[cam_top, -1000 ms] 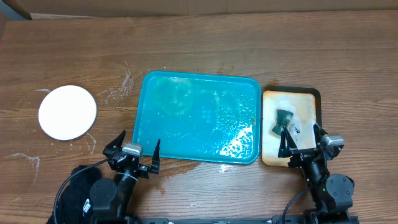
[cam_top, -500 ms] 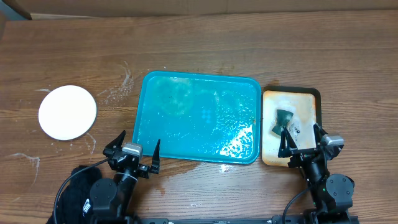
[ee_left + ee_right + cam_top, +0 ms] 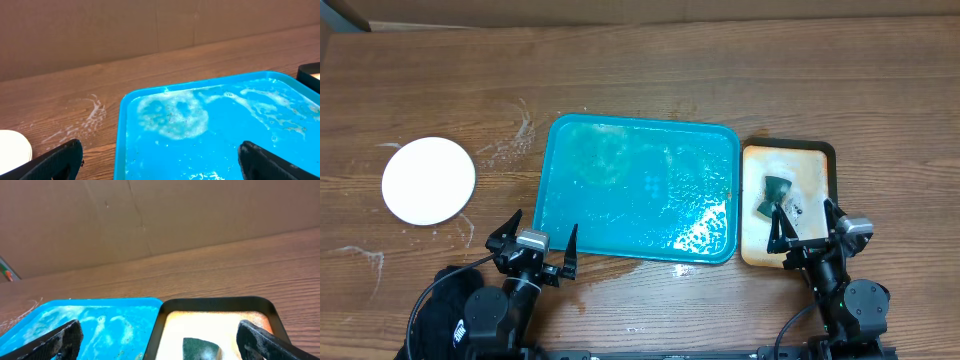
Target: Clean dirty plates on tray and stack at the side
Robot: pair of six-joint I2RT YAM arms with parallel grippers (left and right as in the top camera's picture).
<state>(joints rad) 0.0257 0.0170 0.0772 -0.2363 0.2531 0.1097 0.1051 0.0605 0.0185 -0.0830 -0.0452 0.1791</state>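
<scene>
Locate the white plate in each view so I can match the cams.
Overhead: white plate at far left, apart from the teal tray.
Left wrist: only the white plate's edge shows, in the bottom-left corner, left of the teal tray.
Right wrist: not in it.
Shared landmark: the teal tray, which also shows at lower left in the right wrist view.

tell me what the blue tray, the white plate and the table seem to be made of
Blue tray: likely plastic, smooth and glossy; wet glare and soapy streaks sit on its surface.
White plate: smooth, plain white, plastic or ceramic; cannot tell which.
Table: wood or wood-look laminate, visible grain lines, dull finish.
</scene>
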